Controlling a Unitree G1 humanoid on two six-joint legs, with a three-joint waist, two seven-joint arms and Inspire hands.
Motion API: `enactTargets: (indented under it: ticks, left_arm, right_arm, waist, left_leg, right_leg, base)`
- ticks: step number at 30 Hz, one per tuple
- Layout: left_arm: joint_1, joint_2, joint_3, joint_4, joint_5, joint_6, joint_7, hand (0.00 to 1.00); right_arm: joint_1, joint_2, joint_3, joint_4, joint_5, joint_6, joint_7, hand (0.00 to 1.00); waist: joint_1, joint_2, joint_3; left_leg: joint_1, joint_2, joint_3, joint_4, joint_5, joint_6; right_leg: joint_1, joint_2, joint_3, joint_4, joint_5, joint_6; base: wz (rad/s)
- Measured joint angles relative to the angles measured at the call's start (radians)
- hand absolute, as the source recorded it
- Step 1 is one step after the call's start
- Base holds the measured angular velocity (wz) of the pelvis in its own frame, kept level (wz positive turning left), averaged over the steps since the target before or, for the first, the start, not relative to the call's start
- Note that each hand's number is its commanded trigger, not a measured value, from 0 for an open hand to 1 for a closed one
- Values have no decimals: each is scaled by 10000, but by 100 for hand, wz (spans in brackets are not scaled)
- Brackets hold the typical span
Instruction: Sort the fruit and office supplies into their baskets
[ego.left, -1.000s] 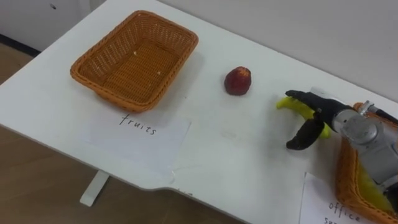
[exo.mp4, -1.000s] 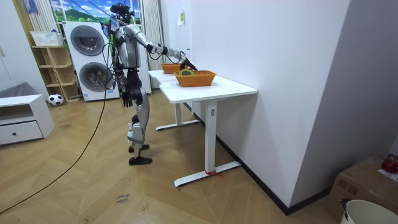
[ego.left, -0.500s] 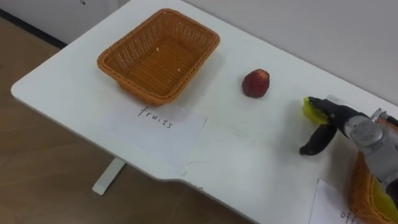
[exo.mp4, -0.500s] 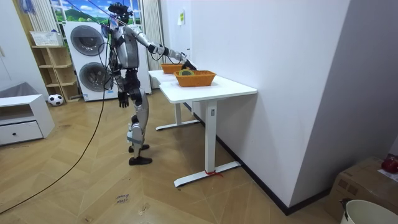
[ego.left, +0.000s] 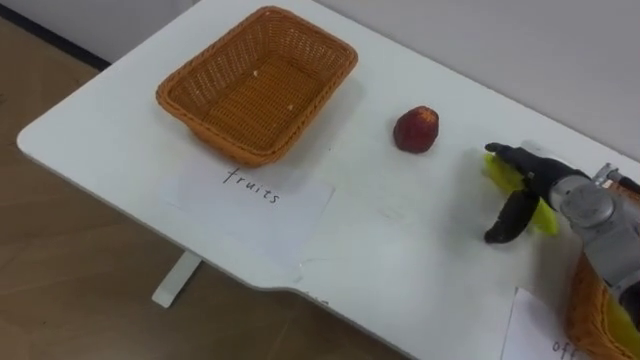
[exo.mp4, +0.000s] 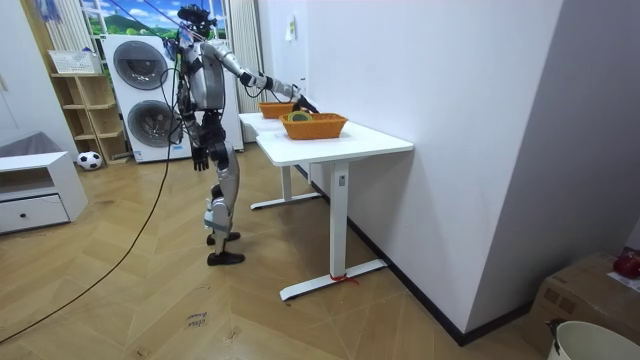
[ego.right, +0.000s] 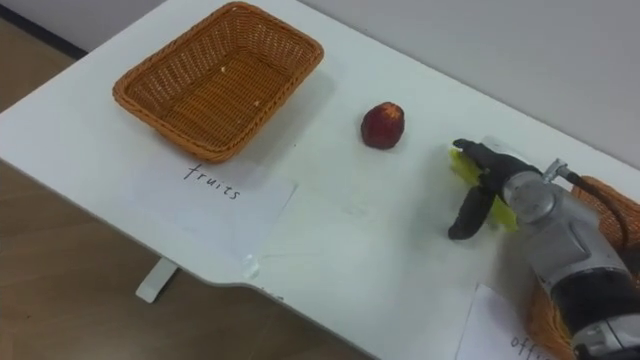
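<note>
In the left eye view the right hand (ego.left: 540, 180) comes in from the right and sits over the banana (ego.left: 496, 172) on the white worktop (ego.left: 400, 230). Its fingers and thumb are spread apart, not yet closed, with the fingers along the far side and the thumb angled down on the near side. The banana's long axis runs diagonally from far-left to near-right, so yellow shows beside the fingertips and again past the thumb. A red fruit (ego.left: 416, 130) lies apart to the left, between the banana and the empty fruit basket (ego.left: 210, 122), which stands well apart at the far left above its paper label (ego.left: 255, 195). The office basket (ego.left: 585, 315) is just beside the right wrist. In the room view the robot stands at the long side of the worktop with its right arm stretched out over it, while the left hand (exo.mp4: 199, 158) hangs at its side, far from the fruit. The right eye view shows the same straddle: the thumb stands clear of the peel, so closing across the banana's narrow width looks like the move needed, followed by a long carry left to the fruit basket.
</note>
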Motion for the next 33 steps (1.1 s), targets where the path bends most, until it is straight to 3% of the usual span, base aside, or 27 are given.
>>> enactTargets:
  ticks: [9, 21, 33]
  left_arm:
    - [23, -25, -25, 70, 2, -35, -46, 0]
    - [57, -65, -23, -10, 18, -44, -90, 0]
    - [196, -61, -6, -37, 6, 21, -152, 0]
  right_arm:
    - [-1, 0, 1, -616, 35, -224, -173, 0]
    - [14, 0, 0, -1441, 5, -161, -5, 0]
    - [120, -1, -7, -904, -23, -112, 42, 0]
  waist:
    - [-10, -12, 8]
    - [-23, 52, 60]
    - [-245, 5, 24]
  left_leg:
    - [46, -7, -32, -8, -1, 1]
    - [141, -2, -17, -9, -1, 0]
    - [221, -19, -95, -2, -2, 0]
  right_leg:
    - [71, -5, -1, -3, -1, 2]
    - [142, 1, 9, -7, -1, 2]
    - [311, 5, -13, -8, -1, 3]
  base:
    - [1]
    - [0]
    - [2]
